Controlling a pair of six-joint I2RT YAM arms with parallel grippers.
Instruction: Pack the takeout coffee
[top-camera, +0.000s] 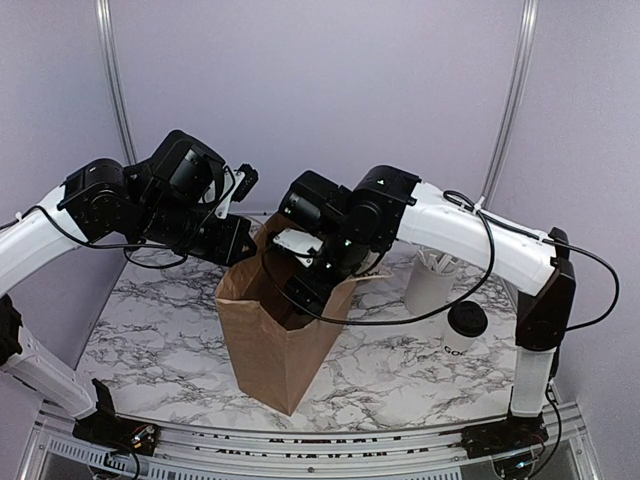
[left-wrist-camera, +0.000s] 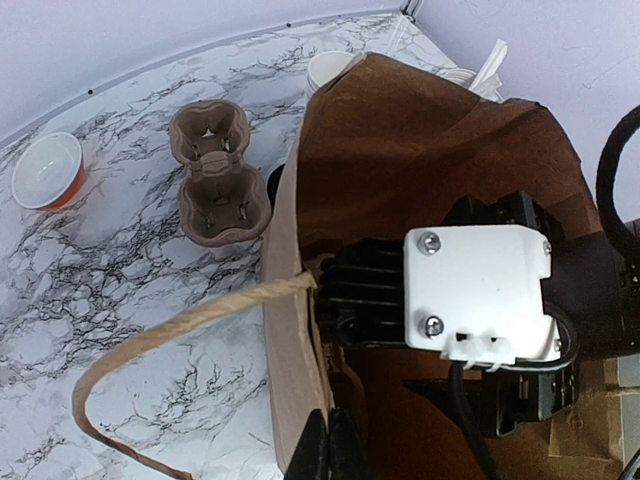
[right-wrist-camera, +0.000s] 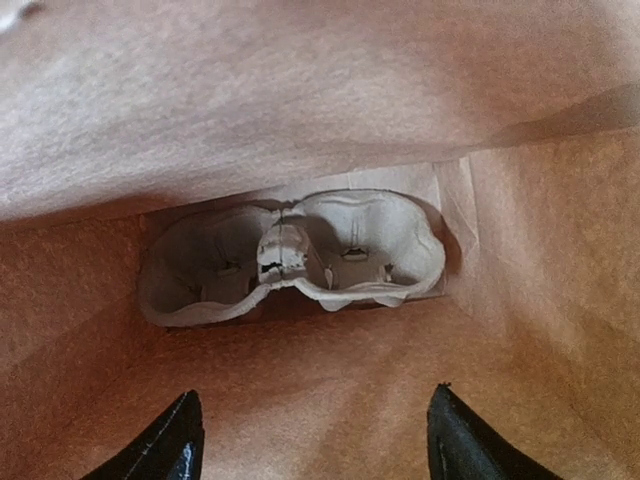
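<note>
White marble bench, lavender walls behind. The small white paper takeout coffee cup with a black lid stands on the bench, right of the brown paper bag, not touching it. Left tool is pinched tight on the bag's rim. Only the right wrist view sees inside: right tool spread wide, holding nothing, above a grey pulp two-cup carrier on the bag floor. Left wrist view alone catches a brown pulp carrier and an orange bowl on the bench.
</note>
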